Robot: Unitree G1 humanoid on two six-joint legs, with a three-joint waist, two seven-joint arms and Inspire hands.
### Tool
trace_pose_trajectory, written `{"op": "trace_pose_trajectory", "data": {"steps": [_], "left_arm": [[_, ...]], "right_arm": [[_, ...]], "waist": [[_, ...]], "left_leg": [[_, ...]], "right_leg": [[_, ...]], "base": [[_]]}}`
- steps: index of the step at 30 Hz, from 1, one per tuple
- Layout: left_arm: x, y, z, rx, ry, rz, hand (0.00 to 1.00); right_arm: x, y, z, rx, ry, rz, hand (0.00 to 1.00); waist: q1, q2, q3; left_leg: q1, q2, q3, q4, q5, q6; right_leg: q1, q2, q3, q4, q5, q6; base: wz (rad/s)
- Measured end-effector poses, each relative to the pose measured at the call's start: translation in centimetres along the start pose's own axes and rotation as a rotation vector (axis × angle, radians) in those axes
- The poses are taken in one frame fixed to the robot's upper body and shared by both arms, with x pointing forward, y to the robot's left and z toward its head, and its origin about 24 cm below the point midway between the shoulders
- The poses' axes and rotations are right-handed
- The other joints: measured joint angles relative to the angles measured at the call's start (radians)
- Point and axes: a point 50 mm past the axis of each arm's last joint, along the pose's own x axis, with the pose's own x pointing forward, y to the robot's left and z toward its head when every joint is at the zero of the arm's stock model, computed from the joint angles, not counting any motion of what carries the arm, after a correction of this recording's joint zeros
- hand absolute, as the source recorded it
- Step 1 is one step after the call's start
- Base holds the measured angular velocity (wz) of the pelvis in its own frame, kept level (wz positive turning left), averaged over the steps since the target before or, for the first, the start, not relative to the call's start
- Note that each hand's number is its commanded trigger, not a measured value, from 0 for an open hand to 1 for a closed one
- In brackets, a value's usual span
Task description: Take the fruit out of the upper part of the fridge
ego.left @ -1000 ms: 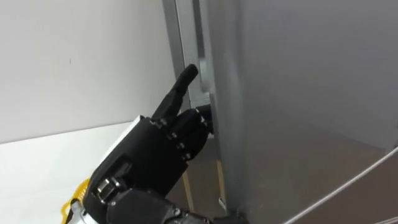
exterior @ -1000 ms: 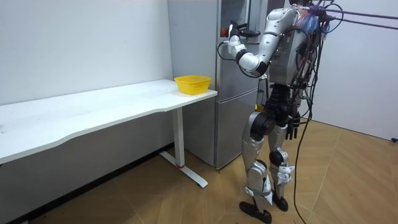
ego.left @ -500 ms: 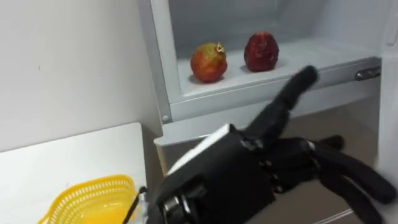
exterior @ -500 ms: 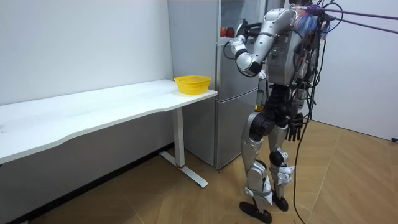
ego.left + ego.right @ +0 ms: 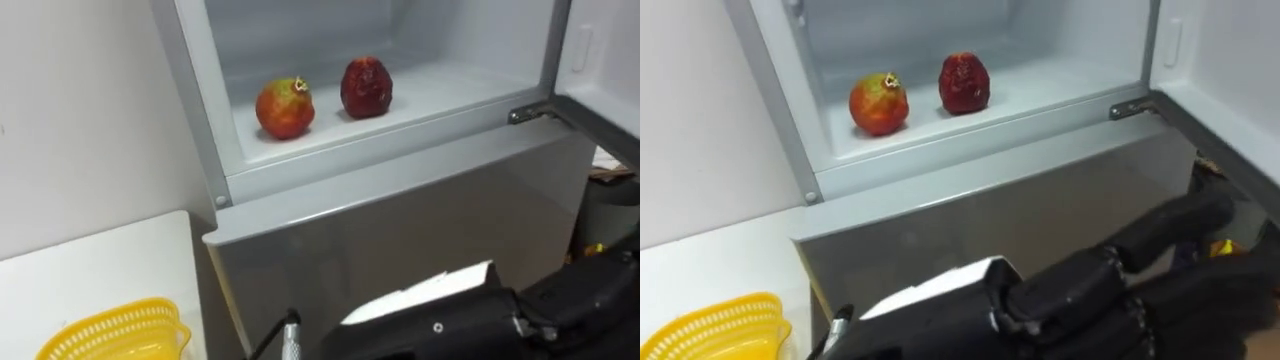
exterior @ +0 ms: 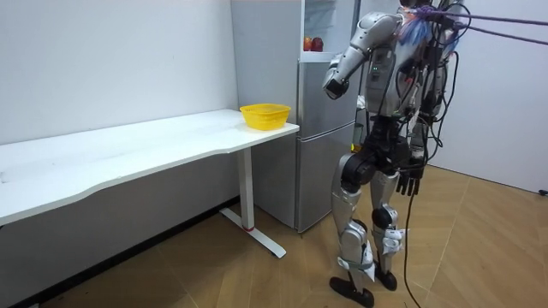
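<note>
The upper fridge compartment [image 5: 400, 40] stands open. Two pomegranates rest on its white shelf: an orange-red one [image 5: 285, 107] on the left and a darker red one [image 5: 366, 87] to its right. Both also show as small red spots [image 6: 312, 43] in the room view. My left hand [image 5: 1070, 300] is low in the eye views, in front of the lower fridge door [image 5: 400, 230] and well below the shelf. Its fingers stretch loosely to the right and hold nothing. My right hand [image 6: 409, 181] hangs at my side with relaxed fingers.
The upper door [image 5: 600, 60] is swung out at the right. A yellow basket [image 5: 110, 335] sits at the end of the white table [image 6: 128, 154], just left of the fridge. I stand upright on the wooden floor facing the fridge.
The upper door has swung from almost shut to wide open, uncovering the two pomegranates. My left hand has come away from the door edge. My head camera has shifted.
</note>
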Motion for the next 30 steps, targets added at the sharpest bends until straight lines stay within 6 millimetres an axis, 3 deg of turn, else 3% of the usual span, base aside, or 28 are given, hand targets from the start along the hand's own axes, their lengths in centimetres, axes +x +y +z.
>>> {"op": "trace_pose_trajectory", "data": {"steps": [6, 12, 17, 21, 24, 25, 30], "left_arm": [[0.3, 0.0, 0.0, 0.016, 0.003, -0.007, 0.00], [0.5, 0.1, -0.2, 0.024, 0.010, 0.034, 0.00], [0.0, 1.1, 0.7, 0.072, -0.009, 0.134, 0.00], [-1.8, 2.9, 3.2, 0.238, -0.027, 0.317, 0.00], [-3.4, 3.2, 5.3, 0.412, -0.054, 0.479, 0.00], [-4.2, 3.1, 6.2, 0.495, -0.060, 0.551, 0.00], [-7.0, 2.5, 8.9, 0.741, -0.109, 0.821, 0.00]], "right_arm": [[0.0, -0.2, 0.7, 0.020, -0.034, 0.000, 0.00], [0.0, -0.2, 0.8, 0.044, -0.035, -0.014, 0.00], [0.0, -0.1, 0.6, 0.064, -0.041, -0.027, 0.00], [0.1, 0.9, -0.7, 0.087, -0.025, -0.028, 0.00], [0.3, 2.2, -1.5, 0.113, -0.003, -0.014, 0.00], [0.3, 2.5, -1.5, 0.116, -0.006, -0.006, 0.00], [0.4, 2.9, -1.2, 0.115, -0.035, -0.020, 0.00]], "waist": [[-0.024, -0.012, 0.0061], [-0.026, -0.023, 0.0066], [-0.002, -0.024, 0.0057], [0.056, -0.034, -0.0078], [0.104, -0.051, -0.0081], [0.112, -0.058, -0.0118], [0.156, -0.069, -0.0112]], "left_leg": [[0.002, 0.000, 0.006, -0.002, 0.000, -0.001], [0.001, 0.000, 0.009, -0.001, 0.000, -0.001], [0.004, 0.000, 0.009, 0.004, 0.001, -0.002], [0.011, 0.002, 0.009, 0.003, 0.004, -0.007], [0.041, 0.001, 0.009, -0.012, 0.008, -0.012], [0.042, 0.001, 0.007, -0.012, 0.008, -0.012], [0.057, -0.001, -0.008, -0.014, 0.008, -0.012]], "right_leg": [[0.000, 0.000, 0.003, -0.009, 0.000, 0.000], [0.000, 0.000, 0.005, -0.012, 0.000, 0.000], [0.001, 0.001, 0.005, -0.009, 0.000, -0.001], [0.005, 0.002, 0.007, -0.008, -0.001, -0.003], [0.023, 0.003, 0.007, 0.001, -0.005, -0.008], [0.026, 0.002, 0.004, 0.003, -0.007, -0.008], [0.050, 0.003, -0.017, 0.001, -0.008, -0.008]], "base": [[-0.02], [0.00], [-0.03], [-0.04], [-0.03], [0.03], [0.11]]}}
